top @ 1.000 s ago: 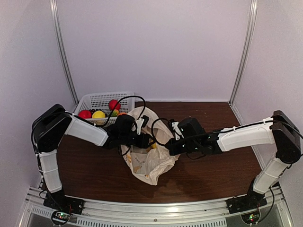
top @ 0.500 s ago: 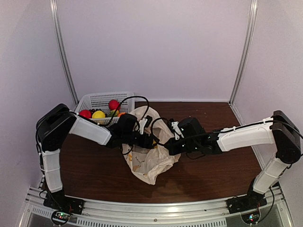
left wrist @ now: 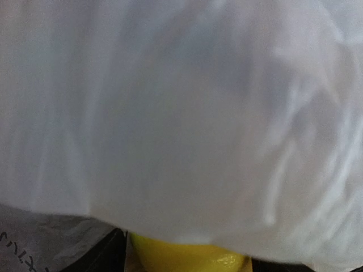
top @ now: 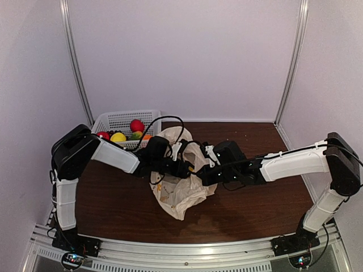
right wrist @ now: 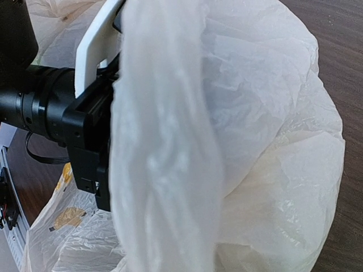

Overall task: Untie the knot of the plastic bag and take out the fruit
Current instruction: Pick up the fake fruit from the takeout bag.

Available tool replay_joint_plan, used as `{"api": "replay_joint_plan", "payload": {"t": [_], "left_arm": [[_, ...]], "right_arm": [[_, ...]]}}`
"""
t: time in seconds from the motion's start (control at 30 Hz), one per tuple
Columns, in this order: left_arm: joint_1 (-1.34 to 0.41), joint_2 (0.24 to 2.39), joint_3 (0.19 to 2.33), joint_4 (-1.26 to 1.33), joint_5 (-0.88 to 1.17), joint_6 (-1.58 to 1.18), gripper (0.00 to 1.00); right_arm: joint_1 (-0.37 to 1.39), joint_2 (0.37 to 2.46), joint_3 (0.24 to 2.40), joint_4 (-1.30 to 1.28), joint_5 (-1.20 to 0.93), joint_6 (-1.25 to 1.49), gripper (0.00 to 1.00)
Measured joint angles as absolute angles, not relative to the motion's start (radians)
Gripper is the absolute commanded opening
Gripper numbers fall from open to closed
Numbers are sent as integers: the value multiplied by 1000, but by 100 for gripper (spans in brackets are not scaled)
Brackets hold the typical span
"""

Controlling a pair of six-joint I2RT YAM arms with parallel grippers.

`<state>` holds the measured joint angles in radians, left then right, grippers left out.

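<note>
1. Between the left gripper's fingers, at the bottom edge of its wrist view, a yellow fruit [left wrist: 187, 258] lies inside the plastic bag [top: 176, 195]. Film drapes over nearly all of that view.
2. No knot shows anywhere. The bag's mouth gapes around this gripper, so the untying looks done.
3. I cannot tell whether its jaws stand wide or narrow, because the film hides them.
4. Across the mouth from it, the right gripper [top: 205, 174] is closed and appears to pinch a fold of the bag's rim, holding it up.
5. Out beyond the left gripper's far side, a white basket [top: 113, 120] holds several fruits [top: 136, 125], red, yellow and others. Much of the emptying seems done, with at least the yellow one left to lift out.
6. Under both grippers, the bag slumps on the brown table [top: 113, 209].
</note>
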<state>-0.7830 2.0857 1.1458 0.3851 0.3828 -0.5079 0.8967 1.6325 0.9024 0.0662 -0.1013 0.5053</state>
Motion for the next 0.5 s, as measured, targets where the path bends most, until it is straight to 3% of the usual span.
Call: {"api": "replay_joint_plan", "payload": {"t": [0.33,0.5], "left_arm": [[-786,2097,1153,420,398,-534,53],[-786,2095,1152,424,397,-545,47]], "right_arm": [[896,1633,902,73,-105,505,0],[896,1633,902,74,-105,506,0]]}}
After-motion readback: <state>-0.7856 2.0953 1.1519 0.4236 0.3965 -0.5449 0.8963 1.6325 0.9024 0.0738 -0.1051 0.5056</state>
